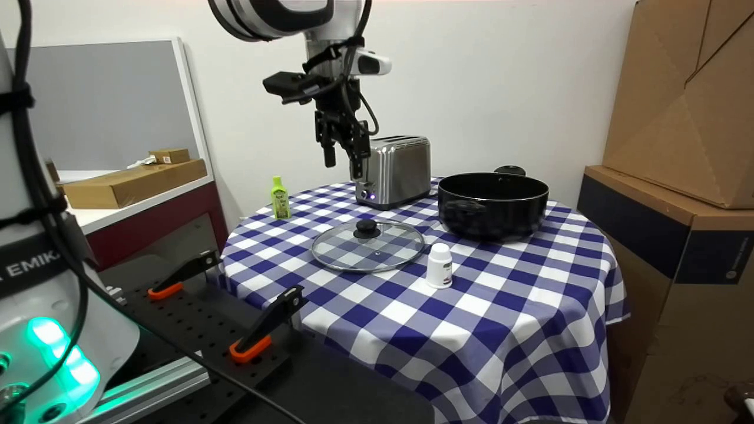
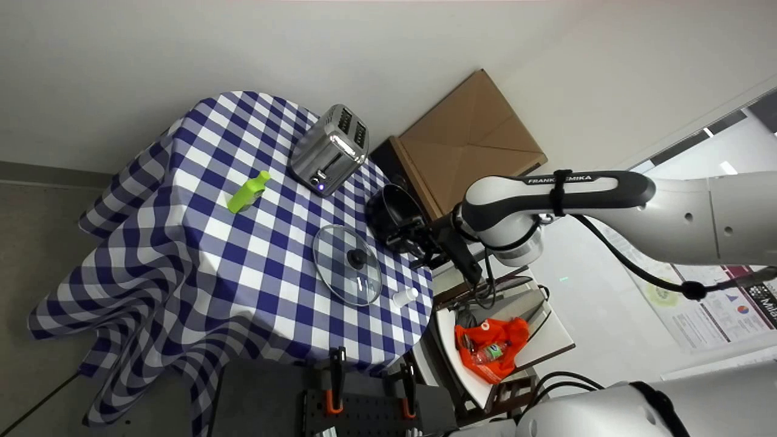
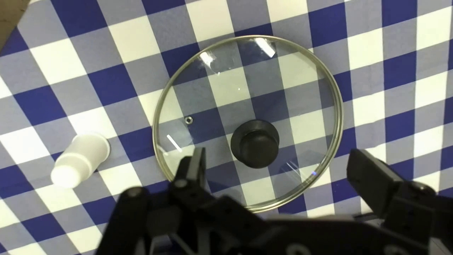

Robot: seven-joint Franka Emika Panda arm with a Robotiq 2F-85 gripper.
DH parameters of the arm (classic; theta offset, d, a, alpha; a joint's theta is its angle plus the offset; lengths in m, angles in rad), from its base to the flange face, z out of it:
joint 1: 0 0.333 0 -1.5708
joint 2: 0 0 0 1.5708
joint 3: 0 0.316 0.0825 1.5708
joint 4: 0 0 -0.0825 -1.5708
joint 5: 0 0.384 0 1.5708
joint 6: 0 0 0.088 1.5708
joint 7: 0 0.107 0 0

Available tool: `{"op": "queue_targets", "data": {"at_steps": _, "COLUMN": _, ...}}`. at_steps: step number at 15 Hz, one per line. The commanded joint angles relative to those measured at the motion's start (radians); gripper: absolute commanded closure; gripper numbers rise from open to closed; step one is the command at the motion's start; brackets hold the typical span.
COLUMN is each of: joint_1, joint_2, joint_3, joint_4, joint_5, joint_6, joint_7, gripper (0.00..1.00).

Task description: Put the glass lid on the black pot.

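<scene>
As it points down, the end effector (image 1: 343, 169) gapes.

Glass lid (image 1: 383, 250), transparent, metal-rimmed, lying flat, black knob (image 3: 259, 148) upward, on the desk (image 1: 506, 294); black pot (image 1: 493, 207), two-handled, open-topped, standing upright near it

Bright and even in both exterior views, with soft light over the wall (image 1: 500, 88) and dimmer toward the floor (image 2: 42, 255). Shaded in the hanging folds of the tablecloth (image 1: 518, 312). Burnt out to white at the teal lamps (image 1: 63, 353); streaked with reflections on the toaster (image 1: 396, 171); very dark inside the black pot (image 1: 493, 206). Yellowish in the wrist view, with white streaks of glare, as if from above, on the glass lid (image 3: 247, 117). Crisp on the tablecloth beneath, but blurred on the pincer (image 3: 277, 155) in the foreground.
</scene>
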Motion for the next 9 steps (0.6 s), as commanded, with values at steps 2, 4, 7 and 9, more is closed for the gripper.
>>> {"op": "queue_targets", "data": {"at_steps": 2, "joint_1": -0.014, "joint_2": 0.195, "joint_3": 0.014, "joint_4": 0.122, "joint_5": 0.013, "joint_6": 0.028, "joint_7": -0.03, "gripper": 0.0}}
{"op": "queue_targets", "data": {"at_steps": 4, "joint_1": -0.023, "joint_2": 0.256, "joint_3": 0.02, "joint_4": 0.164, "joint_5": 0.011, "joint_6": 0.034, "joint_7": -0.027, "gripper": 0.0}}
{"op": "queue_targets", "data": {"at_steps": 7, "joint_1": -0.035, "joint_2": 0.333, "joint_3": 0.03, "joint_4": 0.219, "joint_5": 0.016, "joint_6": 0.076, "joint_7": -0.02, "gripper": 0.0}}
{"op": "queue_targets", "data": {"at_steps": 9, "joint_1": -0.041, "joint_2": 0.379, "joint_3": 0.037, "joint_4": 0.25, "joint_5": 0.009, "joint_6": 0.098, "joint_7": -0.013, "gripper": 0.0}}
